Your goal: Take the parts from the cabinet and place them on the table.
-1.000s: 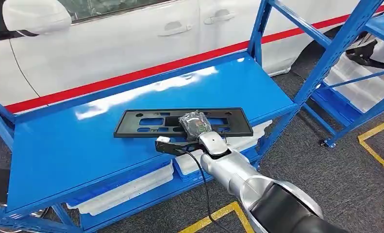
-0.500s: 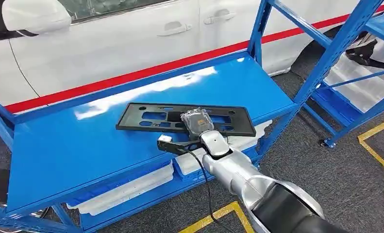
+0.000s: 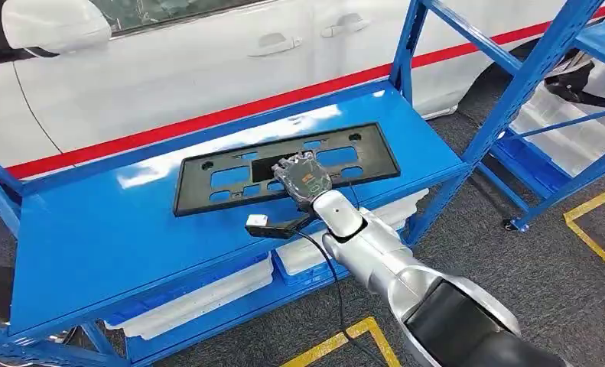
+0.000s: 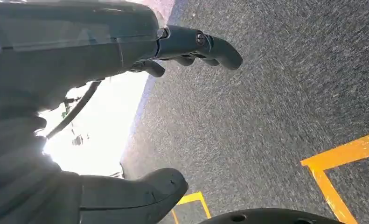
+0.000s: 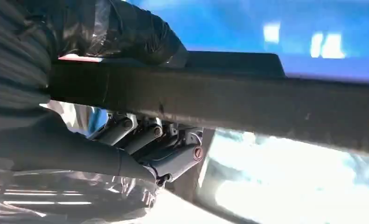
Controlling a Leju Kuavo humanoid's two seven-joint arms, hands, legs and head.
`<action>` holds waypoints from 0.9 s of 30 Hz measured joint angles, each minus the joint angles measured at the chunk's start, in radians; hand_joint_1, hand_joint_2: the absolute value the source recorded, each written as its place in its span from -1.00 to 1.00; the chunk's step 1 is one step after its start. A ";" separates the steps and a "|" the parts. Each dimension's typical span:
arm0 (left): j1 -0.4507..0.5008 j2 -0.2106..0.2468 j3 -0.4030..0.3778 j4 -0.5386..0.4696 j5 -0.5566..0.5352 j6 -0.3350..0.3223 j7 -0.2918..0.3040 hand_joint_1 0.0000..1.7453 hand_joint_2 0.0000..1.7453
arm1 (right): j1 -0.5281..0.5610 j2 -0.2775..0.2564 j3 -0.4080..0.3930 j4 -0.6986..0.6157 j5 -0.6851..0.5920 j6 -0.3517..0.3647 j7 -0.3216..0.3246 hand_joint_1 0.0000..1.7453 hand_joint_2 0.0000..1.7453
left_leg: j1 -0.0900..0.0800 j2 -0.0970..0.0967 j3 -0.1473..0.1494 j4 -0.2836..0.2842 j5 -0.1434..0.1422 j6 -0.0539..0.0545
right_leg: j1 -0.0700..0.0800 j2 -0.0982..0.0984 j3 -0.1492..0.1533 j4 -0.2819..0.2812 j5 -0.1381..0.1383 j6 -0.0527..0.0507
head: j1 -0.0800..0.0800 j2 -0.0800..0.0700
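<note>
Left wrist view: my left hand hangs over the floor, fingers apart, holding nothing. On the blue shelf my right hand grips the black plate, tilted. I judge lifting comes next, then carrying.

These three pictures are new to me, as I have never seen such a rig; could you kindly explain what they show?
This is a humanoid robot with two silver arms, each ending in a many-fingered hand. The head view looks down from high on its body at a blue shelf, with a white car behind it. The right hand grips a flat black plate, a long panel with cut-outs, tilted with its far edge up. The right wrist view sits just behind that hand: the dark bar is the plate's edge, thumb on one side and fingers on the other. The left wrist view shows the left hand hanging open over grey floor.
</note>
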 joint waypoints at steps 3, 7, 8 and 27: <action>0.000 0.000 0.002 0.000 0.000 0.001 0.000 -1.00 1.00 | 0.000 -0.013 0.024 -0.029 0.037 -0.027 -0.001 1.00 1.00 | 0.000 0.000 0.000 0.000 0.000 0.000 | 0.000 0.000 0.000 0.000 0.000 0.000 | 0.000 0.000; 0.000 0.000 0.006 0.000 0.006 0.007 0.005 -1.00 1.00 | 0.000 -0.040 0.050 -0.108 0.044 -0.035 -0.010 1.00 1.00 | -0.005 0.000 -0.002 0.003 -0.001 0.001 | -0.004 0.000 0.000 -0.001 0.001 0.001 | 0.000 0.000; 0.000 0.000 0.008 0.000 0.007 0.008 0.010 -1.00 1.00 | 0.002 -0.051 0.054 -0.140 0.044 -0.032 -0.012 1.00 1.00 | -0.005 0.000 -0.003 0.003 -0.001 0.001 | -0.004 0.000 -0.001 -0.001 0.001 0.001 | 0.000 0.000; -0.002 0.000 0.029 0.000 0.010 0.016 0.024 -1.00 1.00 | 0.012 -0.155 0.082 -0.462 -0.023 0.054 -0.022 1.00 1.00 | 0.005 -0.005 0.004 -0.017 0.012 0.031 | -0.008 0.042 -0.041 0.092 -0.072 0.016 | 0.000 0.000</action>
